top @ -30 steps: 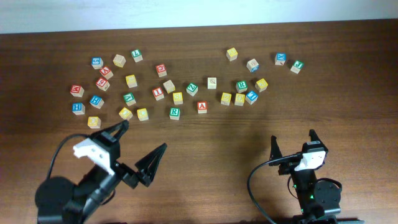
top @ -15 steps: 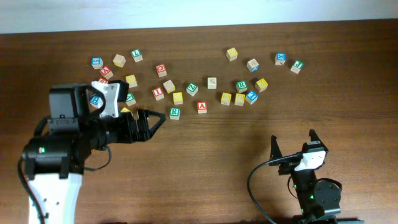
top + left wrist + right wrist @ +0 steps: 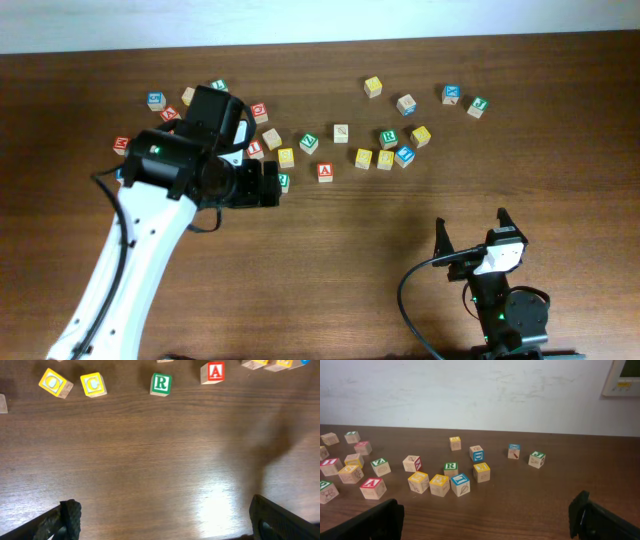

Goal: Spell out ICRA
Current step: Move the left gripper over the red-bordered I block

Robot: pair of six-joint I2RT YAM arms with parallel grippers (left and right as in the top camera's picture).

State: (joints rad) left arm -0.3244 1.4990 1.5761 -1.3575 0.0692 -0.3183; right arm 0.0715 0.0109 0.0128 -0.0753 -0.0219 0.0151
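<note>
Lettered wooden blocks lie scattered across the far half of the table. In the left wrist view I see a yellow C block (image 3: 93, 384), a green R block (image 3: 161, 383) and a red A block (image 3: 215, 372) in a row. Overhead, the red A (image 3: 325, 171) lies right of the green R (image 3: 284, 180), and a red I block (image 3: 254, 150) is just behind. My left gripper (image 3: 262, 188) (image 3: 165, 520) is open and empty, over bare wood just in front of the R. My right gripper (image 3: 470, 235) (image 3: 485, 520) is open and empty, near the front right.
More blocks lie at the far right, such as a yellow one (image 3: 373, 86) and a blue one (image 3: 451, 94). A cluster of yellow and blue blocks (image 3: 440, 485) sits ahead of the right gripper. My left arm covers several blocks at the far left.
My left arm has swung from the front left out over the left block cluster, its open gripper now just in front of the green R. The right arm has not moved.
</note>
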